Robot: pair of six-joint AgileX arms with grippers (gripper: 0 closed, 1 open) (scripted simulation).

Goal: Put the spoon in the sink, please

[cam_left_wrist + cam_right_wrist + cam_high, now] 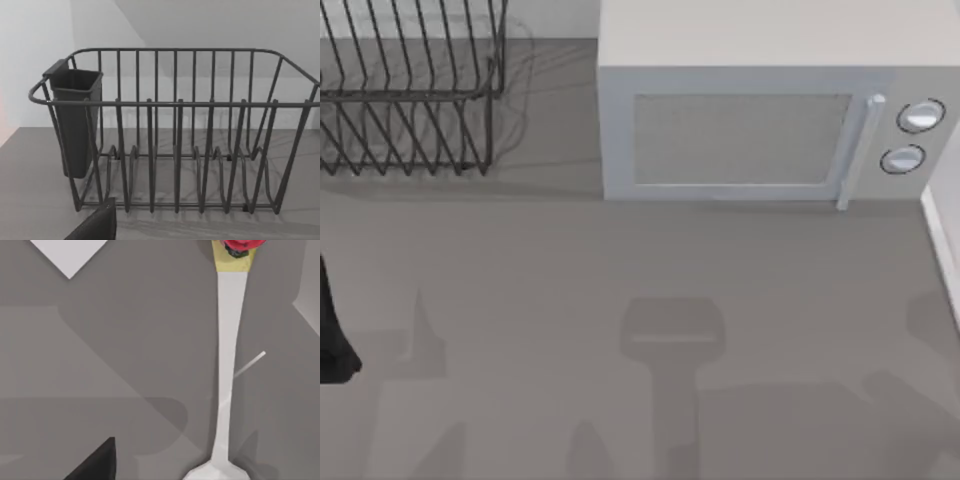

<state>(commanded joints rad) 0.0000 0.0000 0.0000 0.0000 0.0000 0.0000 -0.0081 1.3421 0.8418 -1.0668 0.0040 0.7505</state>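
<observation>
Spoon [227, 375] lies lengthwise — bowl away from decorated (yellow) handle end.

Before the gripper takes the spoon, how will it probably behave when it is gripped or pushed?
The spoon looks stiff: its long handle runs straight. It lies flat on the counter, so it should probably slide, not roll. The thin, smooth handle may slip or pivot in a pinch.
</observation>
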